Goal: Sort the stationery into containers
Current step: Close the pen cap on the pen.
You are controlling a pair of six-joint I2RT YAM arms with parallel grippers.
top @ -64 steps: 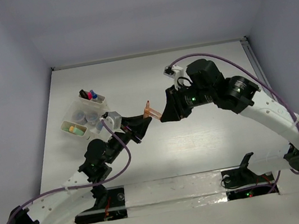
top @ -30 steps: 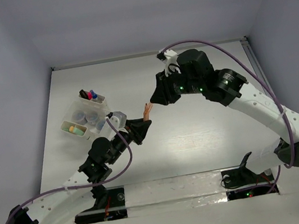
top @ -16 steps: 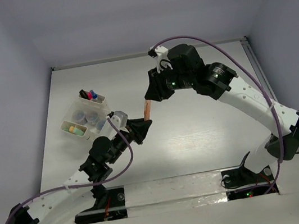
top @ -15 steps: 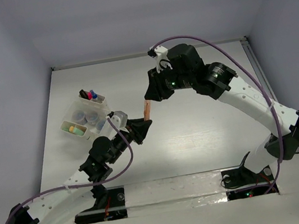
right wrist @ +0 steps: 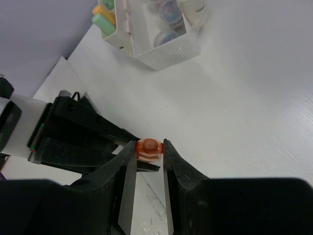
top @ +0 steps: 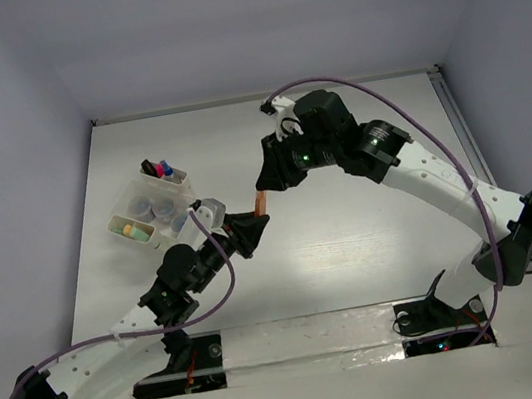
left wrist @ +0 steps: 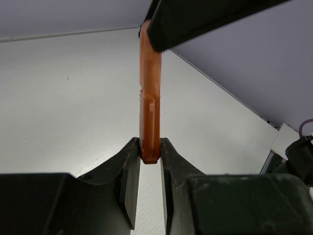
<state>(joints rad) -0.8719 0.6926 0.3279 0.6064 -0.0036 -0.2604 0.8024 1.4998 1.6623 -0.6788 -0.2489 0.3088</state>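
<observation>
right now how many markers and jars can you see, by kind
markers: 4 (orange marker held off the table; pink-black marker and blue-capped marker standing in the bins; green marker with a yellow-orange end lying in the bins)
jars: 2, both in the bins
total: 6, though more markers may be hidden in the bins

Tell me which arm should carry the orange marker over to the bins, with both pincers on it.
Left. The left pincer clamps the orange marker low down, and the bins sit close by on that side; the right pincer, holding the top end, would likely have to reach across.
</observation>
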